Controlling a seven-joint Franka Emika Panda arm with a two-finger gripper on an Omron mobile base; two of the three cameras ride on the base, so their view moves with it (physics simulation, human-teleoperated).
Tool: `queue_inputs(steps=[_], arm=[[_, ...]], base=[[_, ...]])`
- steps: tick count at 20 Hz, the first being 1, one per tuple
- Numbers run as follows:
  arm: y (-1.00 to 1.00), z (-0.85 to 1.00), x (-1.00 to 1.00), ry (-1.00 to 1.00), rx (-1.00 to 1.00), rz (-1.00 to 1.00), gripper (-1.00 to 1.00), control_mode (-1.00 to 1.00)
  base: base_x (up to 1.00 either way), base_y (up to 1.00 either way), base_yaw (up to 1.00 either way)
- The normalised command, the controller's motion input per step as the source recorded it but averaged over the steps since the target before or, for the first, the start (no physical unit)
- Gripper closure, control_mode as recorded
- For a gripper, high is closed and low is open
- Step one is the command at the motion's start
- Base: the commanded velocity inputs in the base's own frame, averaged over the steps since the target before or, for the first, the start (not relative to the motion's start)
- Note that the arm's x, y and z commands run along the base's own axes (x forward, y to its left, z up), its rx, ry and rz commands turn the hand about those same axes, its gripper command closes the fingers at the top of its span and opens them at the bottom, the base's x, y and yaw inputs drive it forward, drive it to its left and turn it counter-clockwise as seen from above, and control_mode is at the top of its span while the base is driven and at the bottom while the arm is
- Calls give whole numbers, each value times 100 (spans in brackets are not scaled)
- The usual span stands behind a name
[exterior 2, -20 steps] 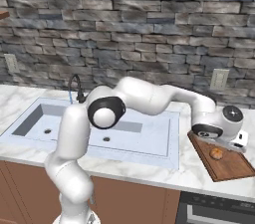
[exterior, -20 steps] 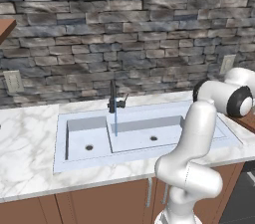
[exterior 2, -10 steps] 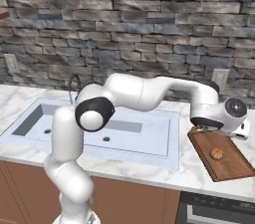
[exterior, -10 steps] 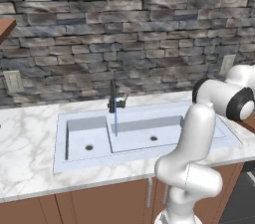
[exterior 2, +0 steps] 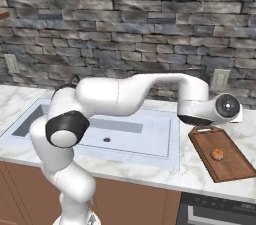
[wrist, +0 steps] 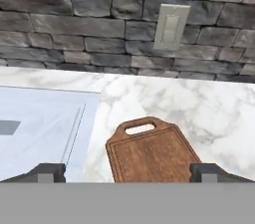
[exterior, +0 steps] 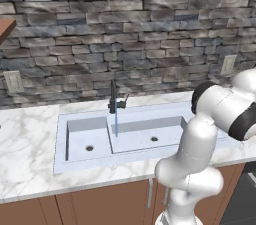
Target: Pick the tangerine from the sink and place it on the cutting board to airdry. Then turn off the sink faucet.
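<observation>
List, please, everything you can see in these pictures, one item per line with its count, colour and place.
tangerine: one, orange-brown, lying on the cutting board.
cutting board: one, reddish-brown wood with a handle slot, on the counter beside the sink.
sink: one, pale blue-grey double basin, set into the counter.
sink faucet: one, black, behind the basins, a thin blue stream running.
counter: one, white marble, above brown cabinets.
wall outlets: two, pale, on the grey stone wall.
gripper: one, dark fingertips wide apart, empty, above the far end of the board.
</observation>
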Motion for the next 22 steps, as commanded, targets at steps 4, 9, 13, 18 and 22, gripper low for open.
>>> queue_inputs(steps=[4,9,13,18,22], arm=[[64,41,-20,-27,-26,26,-100,-100],[66,35,-24,-26,-24,26,-100,-100],[51,44,-4,-9,-17,30,-100,-100],[50,38,0,0,-11,31,-100,-100],[38,9,-10,1,-4,25,-100,-100]], base=[[0,0,0],[0,0,0],[0,0,0],[0,0,0],[0,0,0]])
